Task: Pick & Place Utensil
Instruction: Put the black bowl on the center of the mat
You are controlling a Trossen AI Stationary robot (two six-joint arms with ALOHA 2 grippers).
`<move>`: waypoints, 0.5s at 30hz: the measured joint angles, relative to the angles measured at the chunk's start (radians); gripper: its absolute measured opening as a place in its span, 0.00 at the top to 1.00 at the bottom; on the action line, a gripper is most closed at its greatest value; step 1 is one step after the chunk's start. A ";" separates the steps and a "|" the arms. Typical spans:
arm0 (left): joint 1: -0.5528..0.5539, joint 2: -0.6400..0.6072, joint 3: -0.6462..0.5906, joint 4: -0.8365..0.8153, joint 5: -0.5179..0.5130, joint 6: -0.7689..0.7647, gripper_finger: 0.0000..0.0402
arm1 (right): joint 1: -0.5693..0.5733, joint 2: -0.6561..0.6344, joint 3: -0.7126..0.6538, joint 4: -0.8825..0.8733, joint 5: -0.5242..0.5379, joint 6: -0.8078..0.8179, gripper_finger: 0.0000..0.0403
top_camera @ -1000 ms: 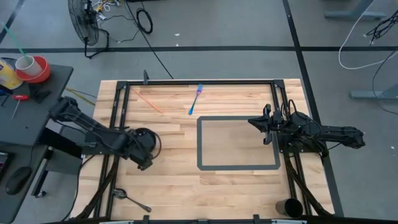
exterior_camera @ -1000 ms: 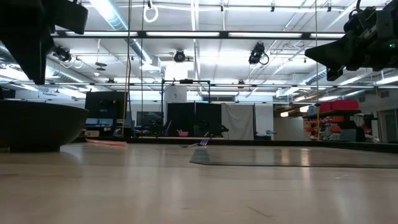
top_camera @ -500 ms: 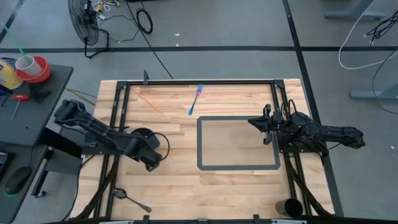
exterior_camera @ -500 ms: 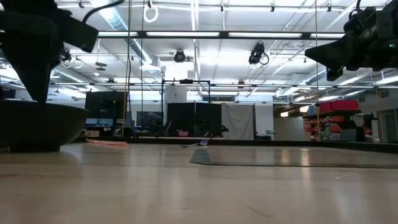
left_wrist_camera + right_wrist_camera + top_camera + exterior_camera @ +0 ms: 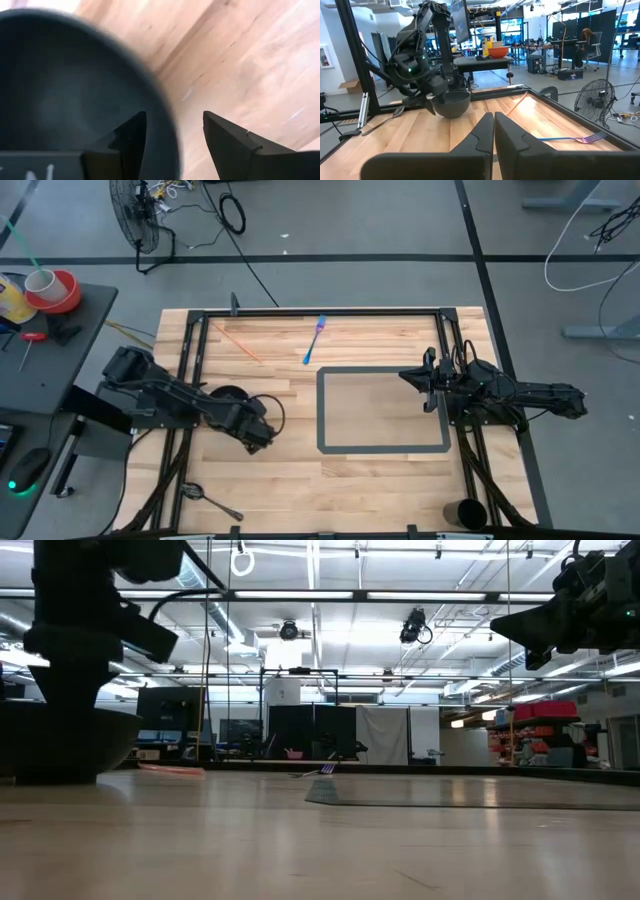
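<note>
Fork (image 5: 315,341): blue/purple, lying flat on table (image 5: 300,480) near far edge, just beyond the dark rectangular outline (image 5: 383,409); nothing touching it. I also see it in right wrist view (image 5: 570,138), tines toward the fan (image 5: 594,104).
Orange stick (image 5: 238,342): left of fork, apart from it.
Bowl (image 5: 232,397): dark, left half of table; my left gripper (image 5: 258,436) sits right at its rim. Left wrist view shows fingers (image 5: 227,145) spread wide, one inside the rim, one outside; can't tell if they press the wall.
Right gripper (image 5: 428,381): fingers closed together, holding nothing, raised at right edge of outline.
Spoon (image 5: 210,500): near-left corner.
Dark cup (image 5: 470,513): near-right corner.
</note>
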 joint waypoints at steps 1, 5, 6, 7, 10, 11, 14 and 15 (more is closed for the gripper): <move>0.005 0.010 0.000 0.015 -0.001 0.019 0.50 | 0.000 0.000 0.000 0.000 0.000 0.000 0.96; 0.017 0.027 0.000 0.041 -0.025 0.087 0.53 | 0.000 0.000 0.000 0.000 0.000 0.000 0.96; 0.021 0.026 0.000 0.039 -0.028 0.094 0.55 | 0.000 0.000 0.000 0.000 0.000 0.000 0.96; 0.025 0.026 0.000 0.035 -0.028 0.097 0.58 | 0.000 0.000 0.000 0.000 0.000 0.000 0.96; 0.034 0.026 0.000 0.015 -0.002 0.099 0.66 | 0.000 0.000 0.000 0.000 0.000 0.000 0.96; 0.037 0.026 0.000 0.007 0.012 0.103 0.69 | 0.000 0.000 0.000 0.000 0.000 0.000 0.96; 0.039 0.026 0.000 -0.015 0.018 0.107 0.77 | 0.000 0.000 0.000 0.000 0.000 0.000 0.96; 0.041 0.026 0.000 -0.017 0.021 0.112 0.79 | 0.000 0.000 0.000 0.000 0.000 0.000 0.96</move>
